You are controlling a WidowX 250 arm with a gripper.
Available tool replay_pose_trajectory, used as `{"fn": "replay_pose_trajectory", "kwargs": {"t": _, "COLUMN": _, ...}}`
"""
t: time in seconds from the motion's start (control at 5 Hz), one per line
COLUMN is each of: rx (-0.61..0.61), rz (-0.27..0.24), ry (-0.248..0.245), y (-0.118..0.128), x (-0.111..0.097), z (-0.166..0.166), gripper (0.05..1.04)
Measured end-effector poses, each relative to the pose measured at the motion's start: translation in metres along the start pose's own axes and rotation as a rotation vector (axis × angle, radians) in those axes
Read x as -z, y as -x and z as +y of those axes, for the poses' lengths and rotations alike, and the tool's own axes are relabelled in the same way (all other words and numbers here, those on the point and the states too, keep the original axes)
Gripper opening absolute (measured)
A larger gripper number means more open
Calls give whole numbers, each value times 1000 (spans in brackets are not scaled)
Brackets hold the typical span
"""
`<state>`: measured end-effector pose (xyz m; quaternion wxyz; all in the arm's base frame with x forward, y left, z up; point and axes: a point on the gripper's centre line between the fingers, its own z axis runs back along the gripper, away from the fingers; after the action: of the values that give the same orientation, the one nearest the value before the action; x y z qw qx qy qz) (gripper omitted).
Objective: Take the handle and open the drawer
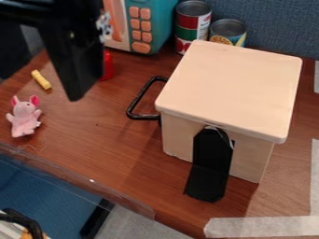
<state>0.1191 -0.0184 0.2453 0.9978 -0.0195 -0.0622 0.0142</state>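
A pale wooden box with a flat lid stands right of centre in the camera view. From its left side a black loop handle sticks out. On its front face, a black flap hangs from an opening and reaches down to the table. I see no gap that shows a drawer pulled out. My gripper hangs at the upper left, left of the handle and apart from it. Its dark fingers stand apart, with nothing held between them.
A pink plush toy and a yellow piece lie on the left of the table. Behind are a teal toy microwave, a red object and two cans. The table's front edge runs along the lower left.
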Motion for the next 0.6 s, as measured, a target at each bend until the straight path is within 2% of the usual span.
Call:
{"fn": "replay_pose_trajectory", "kwargs": {"t": 0.2, "rx": 15, "rz": 3, "ry": -1, "y": 2, "x": 4, "z": 1, "gripper": 999}}
{"fn": "replay_pose_trajectory", "kwargs": {"t": 0.4, "rx": -15, "rz": -28, "ry": -42, "y": 8, "x": 29, "z": 28, "gripper": 999}}
{"fn": "replay_pose_trajectory", "kwargs": {"t": 0.6, "rx": -31, "rz": -52, "ry": -99, "y": 4, "x": 56, "z": 47, "gripper": 999}}
